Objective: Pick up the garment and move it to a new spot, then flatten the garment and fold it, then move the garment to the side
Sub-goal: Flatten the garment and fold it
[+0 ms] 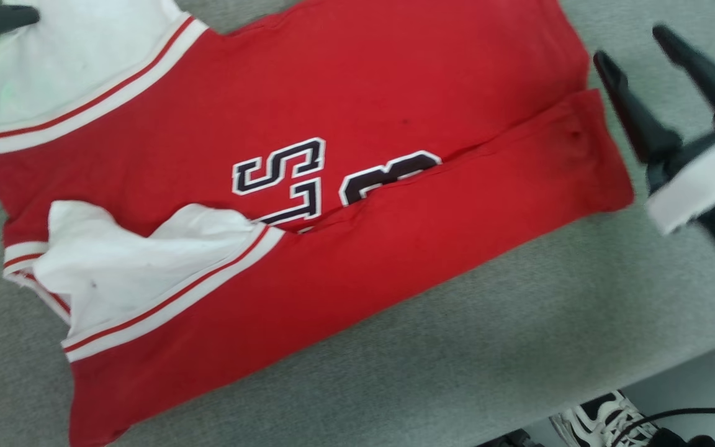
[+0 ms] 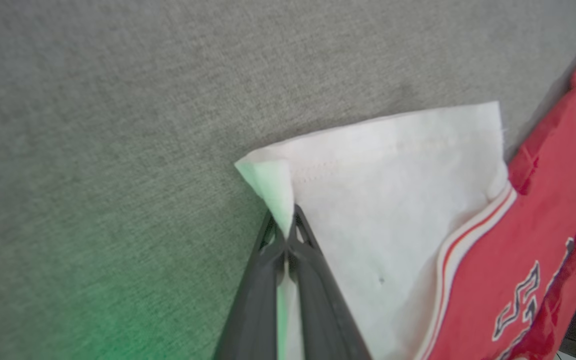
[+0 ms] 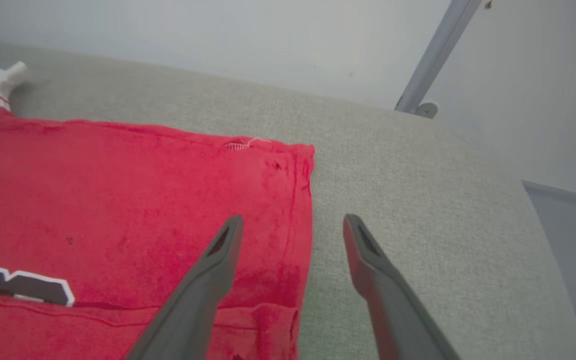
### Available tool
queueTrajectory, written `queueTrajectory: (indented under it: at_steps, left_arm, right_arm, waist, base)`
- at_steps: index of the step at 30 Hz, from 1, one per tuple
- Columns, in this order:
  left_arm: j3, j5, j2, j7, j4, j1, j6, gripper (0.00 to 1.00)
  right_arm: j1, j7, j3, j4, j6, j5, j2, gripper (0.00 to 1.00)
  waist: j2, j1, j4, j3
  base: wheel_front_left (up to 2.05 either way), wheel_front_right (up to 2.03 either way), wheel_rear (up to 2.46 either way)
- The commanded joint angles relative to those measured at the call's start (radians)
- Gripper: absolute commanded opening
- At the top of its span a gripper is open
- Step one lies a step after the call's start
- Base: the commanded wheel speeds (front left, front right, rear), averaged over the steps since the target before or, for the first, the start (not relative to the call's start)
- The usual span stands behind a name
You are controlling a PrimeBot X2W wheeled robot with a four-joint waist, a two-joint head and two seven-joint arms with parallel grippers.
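Observation:
The garment, a red T-shirt with white sleeves and dark letters, lies spread on the grey table. Its near long side is folded up over the letters. My left gripper is shut on the corner of the far white sleeve; in the head view a dark finger of the left gripper shows at the top left by that sleeve. My right gripper is open just right of the garment's right end. In the right wrist view its fingers straddle the red edge from above.
The table's front edge runs along the lower right, with a person's black-and-white shoe and dark cables on the floor below. Beyond the table's far side stand a pale wall and a slanted metal post. Bare grey cloth lies around the garment.

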Motion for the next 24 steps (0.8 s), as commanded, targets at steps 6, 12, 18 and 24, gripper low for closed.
queueTrajectory:
  at_steps: [6,12,18,24]
  left_arm:
    - [-0.015,0.015,-0.054,-0.019,-0.021,-0.015,-0.037,0.0]
    - [-0.015,0.027,-0.085,-0.041,-0.039,-0.034,-0.064,0.0]
    - [-0.02,0.038,-0.117,-0.062,-0.046,-0.042,-0.08,0.0]
    - [-0.019,0.034,-0.143,-0.091,-0.048,-0.044,-0.097,0.0]
  right_arm:
    - [-0.274,0.229,0.097,0.148,0.0,0.115,-0.103,1.0]
    - [-0.487,0.419,0.19,0.319,0.0,0.186,-0.144,1.0]
    - [-0.602,0.563,0.255,0.44,0.0,0.252,-0.168,1.0]
    - [-0.628,0.616,0.312,0.484,0.0,0.311,-0.169,0.41]
  waist:
    - [0.0,0.0,0.072,0.048]
    - [0.0,0.0,0.133,0.09]
    - [0.0,0.0,0.18,0.122]
    - [0.0,0.0,0.204,0.134]
  base:
    - [0.0,0.0,0.0]
    - [0.0,0.0,0.0]
    - [0.0,0.0,0.0]
    - [0.0,0.0,0.0]
